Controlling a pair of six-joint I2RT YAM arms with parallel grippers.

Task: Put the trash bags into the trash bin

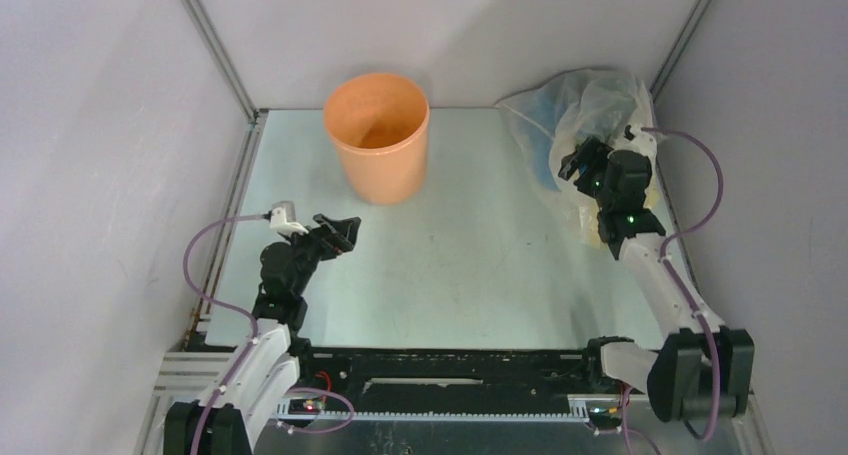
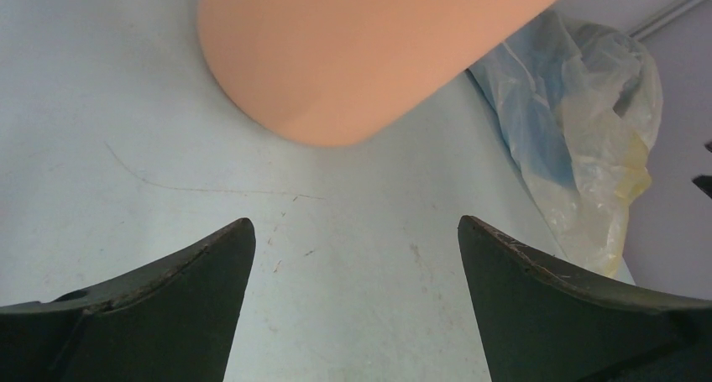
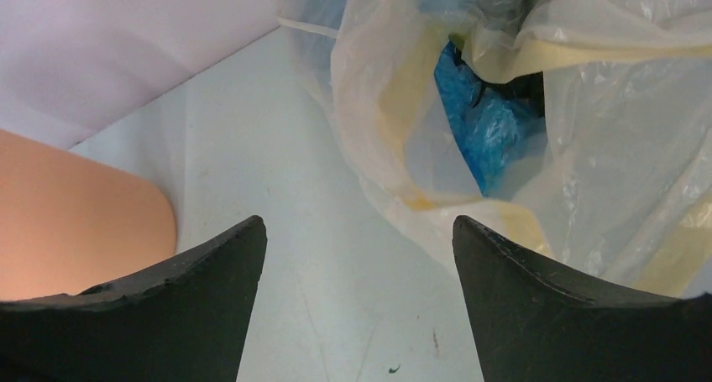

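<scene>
While left gripper (image 2: pixel 354 222) and right gripper (image 3: pixel 358 221) stand spread and empty, crumpled, glossy blue trash bags (image 3: pixel 485 117) lie inside the clear plastic sack (image 3: pixel 604 155).

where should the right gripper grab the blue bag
Probably the crumpled fold of the blue bag showing through the open mouth of the sack. The mouth faces the open right gripper, so go straight in; the wrinkled film offers ridges to pinch.

Bare surface (image 1: pixel 470 265) open across the middle, orange trash bin (image 1: pixel 377 140) standing ahead of the left fingers (image 2: pixel 168 298), clear sack (image 1: pixel 590 100) crowding the far right corner against the wall (image 1: pixel 760 125), its mouth gaping before the right fingers (image 3: pixel 546 298).
</scene>
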